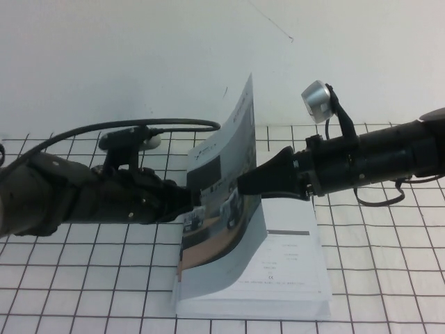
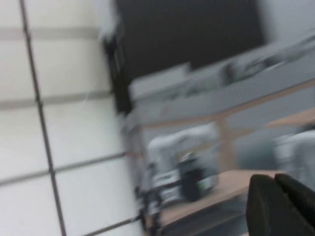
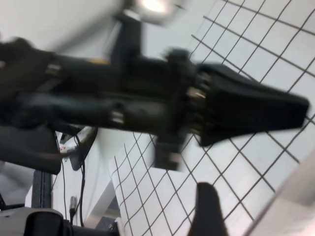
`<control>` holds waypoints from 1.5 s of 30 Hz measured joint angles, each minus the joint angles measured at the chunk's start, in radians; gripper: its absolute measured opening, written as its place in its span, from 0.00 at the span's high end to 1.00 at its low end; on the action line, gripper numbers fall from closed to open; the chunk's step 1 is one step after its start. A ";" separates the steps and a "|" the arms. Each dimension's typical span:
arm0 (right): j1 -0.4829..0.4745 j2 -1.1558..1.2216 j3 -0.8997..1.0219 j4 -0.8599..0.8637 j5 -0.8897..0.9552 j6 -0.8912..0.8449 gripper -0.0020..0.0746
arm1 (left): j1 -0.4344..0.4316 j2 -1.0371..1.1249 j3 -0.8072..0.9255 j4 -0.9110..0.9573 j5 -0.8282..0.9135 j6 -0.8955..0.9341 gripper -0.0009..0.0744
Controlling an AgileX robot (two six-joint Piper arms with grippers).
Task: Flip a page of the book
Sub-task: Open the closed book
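The booklet (image 1: 278, 278) was found on the gridded table (image 1: 389, 278), its cover leaf (image 1: 226, 181) raised, curling, judged light and floppy. The left gripper (image 1: 193, 198) and right gripper (image 1: 243, 186) met it mid-edge; neither grip could be determined.

Book (image 1: 278, 271): thin white booklet, flat on gridded surface, opened at front. Page (image 1: 222, 188): glossy cover leaf, robots-on-desks photo, lifted near upright from left edge, curling, between left gripper (image 1: 196, 198) and right gripper (image 1: 243, 186).
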 joint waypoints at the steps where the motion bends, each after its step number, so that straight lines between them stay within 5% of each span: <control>1: 0.004 0.000 -0.002 -0.002 -0.002 0.003 0.37 | 0.000 -0.034 0.002 0.015 0.002 -0.006 0.99; 13: 0.074 0.000 -0.043 -0.003 -0.046 0.007 0.37 | -0.013 -0.458 0.014 0.448 0.199 -0.367 0.99; 20: 0.090 0.000 -0.113 -0.001 -0.052 0.013 0.37 | -0.192 -0.575 0.130 0.418 0.202 -0.393 0.99; 33: 0.090 0.000 -0.127 -0.001 -0.054 0.016 0.37 | -0.704 -0.479 0.306 0.295 -0.476 -0.395 0.99; 45: 0.091 0.000 -0.131 -0.001 -0.017 0.020 0.37 | -0.791 -0.207 0.306 0.129 -0.906 -0.395 0.99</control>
